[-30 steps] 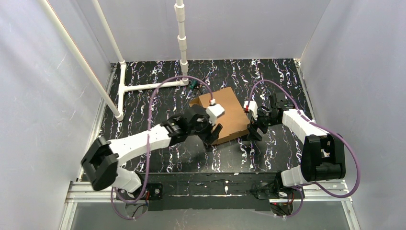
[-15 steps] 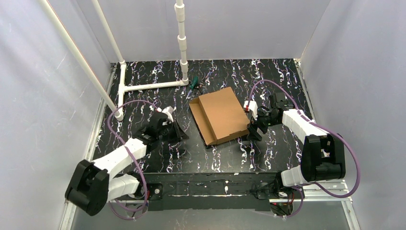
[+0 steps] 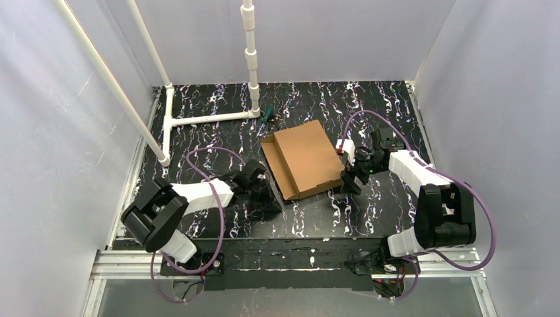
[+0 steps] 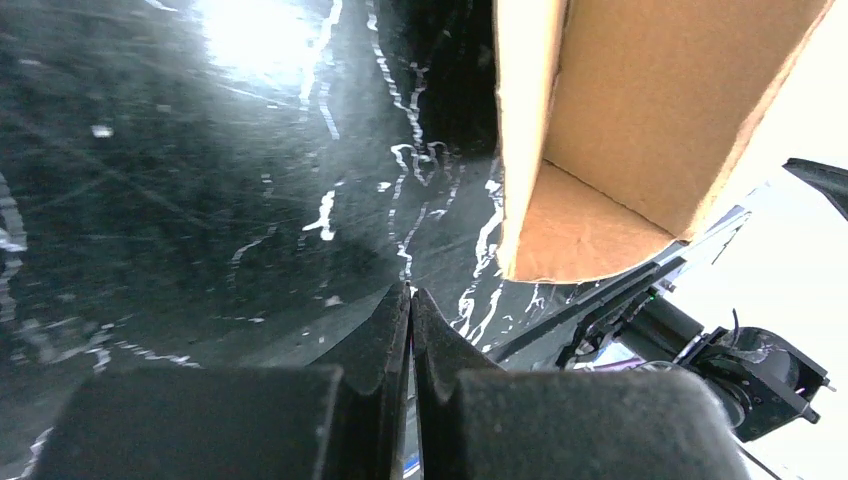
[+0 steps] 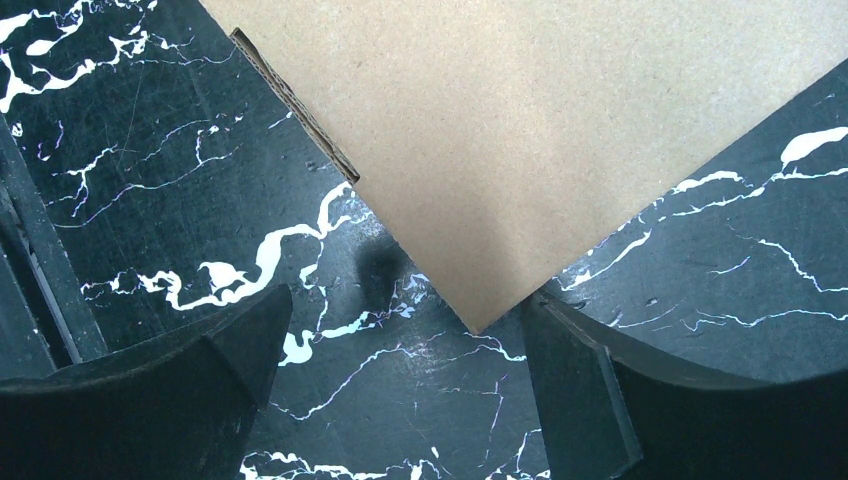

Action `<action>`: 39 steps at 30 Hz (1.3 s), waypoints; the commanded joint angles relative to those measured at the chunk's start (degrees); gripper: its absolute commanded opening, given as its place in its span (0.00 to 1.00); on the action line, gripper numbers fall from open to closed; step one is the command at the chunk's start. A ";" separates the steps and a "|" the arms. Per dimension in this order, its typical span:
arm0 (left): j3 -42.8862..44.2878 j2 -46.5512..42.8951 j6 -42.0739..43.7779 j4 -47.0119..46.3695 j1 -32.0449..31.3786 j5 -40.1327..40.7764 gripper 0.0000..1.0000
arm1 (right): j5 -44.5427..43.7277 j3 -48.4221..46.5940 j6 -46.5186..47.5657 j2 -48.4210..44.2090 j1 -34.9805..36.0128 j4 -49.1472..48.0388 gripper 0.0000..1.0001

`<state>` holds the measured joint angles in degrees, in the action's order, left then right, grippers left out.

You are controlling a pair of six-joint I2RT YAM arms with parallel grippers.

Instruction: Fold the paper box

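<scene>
Squaring up for another fold is where I judge things stand. The box point(image 3: 302, 158) lies on the worktop point(image 3: 198, 139) partly formed, with a narrow strip along its left edge that looks raised as a wall, and neither claw grips it.

My left claw point(image 4: 410, 325) is pinched tight on nothing, low over the worktop. The box's near left corner sits ahead of it and off to its right, apart from the tips, and the hollow behind that wall faces it.

My right claw point(image 5: 405, 305) is spread wide. The box's near right corner pokes in between its fingers, and I see no touch with either.

Next, I reckon, the right claw must catch that corner. The board stands raised there, so one finger can get under the edge before closing. The left claw should open or press to steady the wall side, or the sheet will simply slide.

As for heading, the box sits skewed. Its long axis seems to run away from me, with the near end swung toward my right claw and the far end leaning left. The sides look close in length, so I am not sure.
</scene>
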<state>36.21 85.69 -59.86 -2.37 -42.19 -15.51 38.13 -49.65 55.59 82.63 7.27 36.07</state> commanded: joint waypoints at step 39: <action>9.94 -3.50 19.65 8.81 17.01 3.37 0.19 | -0.95 -8.80 -13.26 -0.62 -5.81 -4.05 0.82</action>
<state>44.97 79.20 -41.93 5.65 -29.98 -14.00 38.87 -54.02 53.19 81.62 1.50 39.29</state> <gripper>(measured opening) 0.250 0.887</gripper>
